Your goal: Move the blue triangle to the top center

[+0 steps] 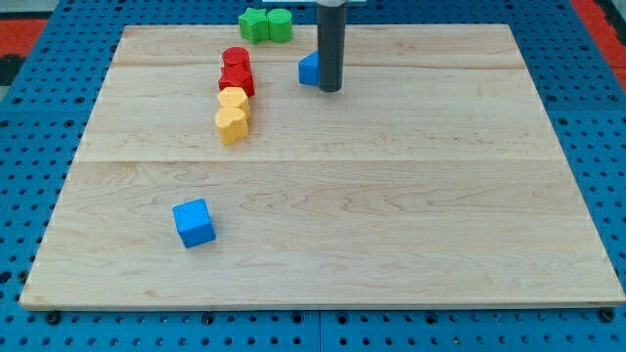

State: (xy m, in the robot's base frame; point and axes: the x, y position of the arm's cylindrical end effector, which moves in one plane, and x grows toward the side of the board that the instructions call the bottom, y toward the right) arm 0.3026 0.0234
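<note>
- The desk [391, 225] is a pale wooden board of joined planks, lying on a blue perforated surface [29, 147].
- Toward the view's bottom left, a blue cube [194, 223] sits alone, well apart from the other blocks.
- Further right and higher, two yellow blocks [233, 113] stand touching, one just above the other; their exact shapes are hard to make out.
- Directly above them, two red blocks [236, 71] also touch each other, and the lower one meets the upper yellow block, so the four form a short column.
- At the view's top edge of the desk, two green blocks [266, 24] sit side by side, touching.
- The blue triangle [309, 69] lies near the top centre, right of the red blocks and below the green ones. Only its left part shows: a blue wedge with a lighter top face and a darker side, the rest hidden behind the rod.
- The tool is a bare dark rod with nothing that can open, close or hold; my tip [330, 90] rests on the desk, at the blue triangle's near side.
</note>
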